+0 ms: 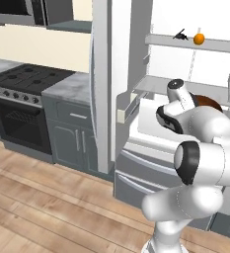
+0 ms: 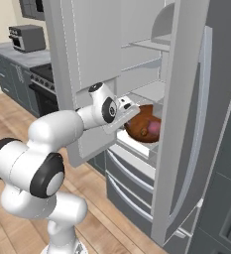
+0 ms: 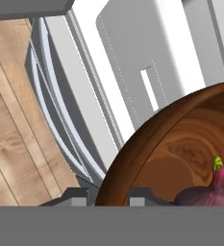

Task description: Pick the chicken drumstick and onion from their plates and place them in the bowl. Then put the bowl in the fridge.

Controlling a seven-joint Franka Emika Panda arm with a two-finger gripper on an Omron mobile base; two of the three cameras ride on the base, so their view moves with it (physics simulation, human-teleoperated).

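Open fridge with the arm reaching into its lower white compartment. The gripper is closed on the near rim of the bowl, one dark fingertip outside the wall and the other just inside it, as the hand view shows. In the right base view the bowl sits tilted toward the camera at the front of a white shelf above the grey drawers, with the hand touching its left edge. The onion, reddish-purple with a small green tip, lies inside the bowl on its dark floor; in the right base view it shows as a pinkish patch at the bowl's right side, beside a small pale brown piece that is too blurred to name. In the left base view the bowl shows as a brown sliver behind the wrist. On a higher shelf stand a bright orange ball and, just left of it, a small dark object. To the left of the fridge are a marble-topped cabinet and a black stove, on a wooden floor.
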